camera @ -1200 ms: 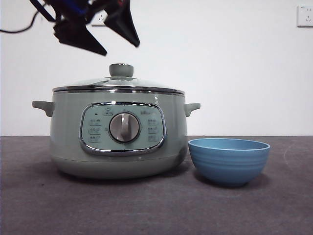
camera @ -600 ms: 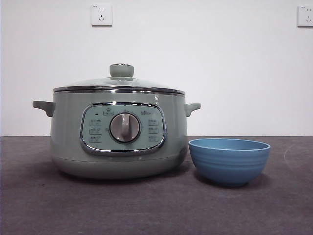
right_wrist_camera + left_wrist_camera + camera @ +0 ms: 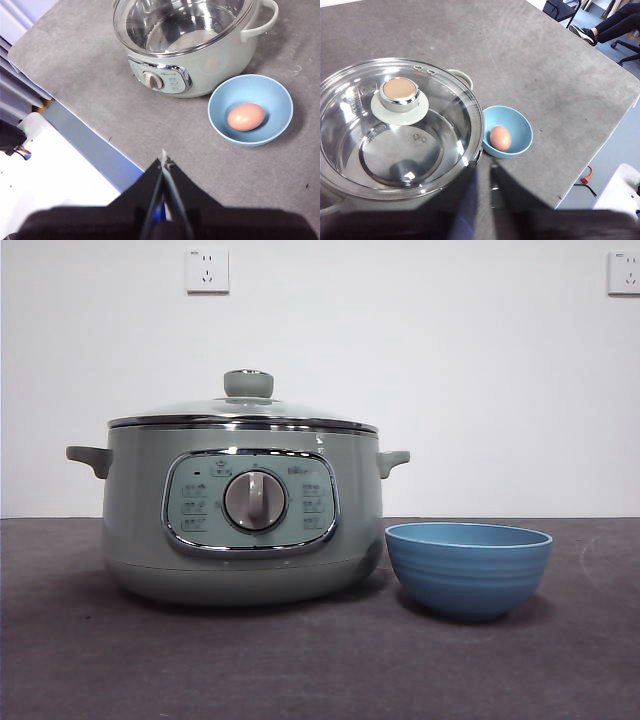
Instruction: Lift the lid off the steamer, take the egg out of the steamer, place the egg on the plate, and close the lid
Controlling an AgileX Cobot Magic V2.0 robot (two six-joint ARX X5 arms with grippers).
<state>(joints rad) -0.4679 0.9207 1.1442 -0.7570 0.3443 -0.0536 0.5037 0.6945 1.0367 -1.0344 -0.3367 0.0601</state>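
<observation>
1. Two arms hang high above the counter (image 3: 320, 660), both clear of the things. The left gripper (image 3: 484, 172) shows its jaws closed nearly tip to tip on nothing; the right gripper (image 3: 164, 162) has its jaws pressed together, also empty.
2. Steamer (image 3: 243, 510): stands on the counter with the lid (image 3: 400, 127) seated square on its rim, the knob (image 3: 248, 383) upright at the centre. Through the glass the pot looks empty.
3. Plate (image 3: 468, 568): just beside the steamer, on the side of one small handle, apart from the pot wall.
4. Egg (image 3: 245, 117): lies inside the plate, near its middle; hidden behind the plate's rim in the front view.
5. Task stage, as judged: all steps appear done.
6. Handling notes, as judged. The egg is light, smooth and fragile, apt to roll; it is best held across its short axis with gentle force. The lid is stiff, fairly heavy glass with a slippery steel rim; the knob is the one sound hold.
</observation>
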